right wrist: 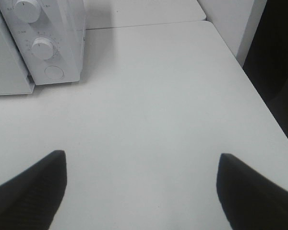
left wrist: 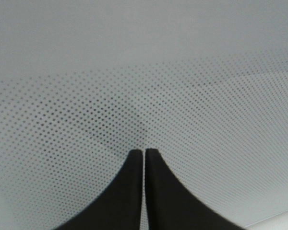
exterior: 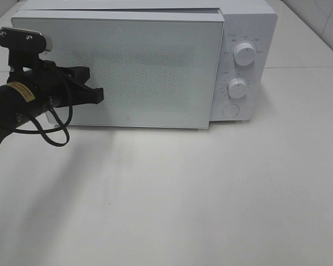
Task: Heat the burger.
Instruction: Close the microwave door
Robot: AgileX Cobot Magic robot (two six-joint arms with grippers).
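Observation:
The burger is hidden; no view shows it. A white microwave (exterior: 250,22) stands at the back of the table. Its large frosted, dotted door (exterior: 155,72) faces me and sits slightly out from the body at its right edge. My left gripper (exterior: 100,94) is shut with nothing in it, and its black tips rest against the left part of the door. The left wrist view shows those closed tips (left wrist: 144,152) on the dotted door (left wrist: 144,72). My right gripper (right wrist: 141,160) is open and empty above bare table, to the right of the microwave (right wrist: 48,38).
The control panel carries two white knobs (exterior: 245,54) (exterior: 238,87) and a round button (exterior: 231,110). The white table (exterior: 183,194) spreads in front of the microwave. Its right edge (right wrist: 259,91) drops beside a dark gap. A black cable (exterior: 55,133) loops under the left arm.

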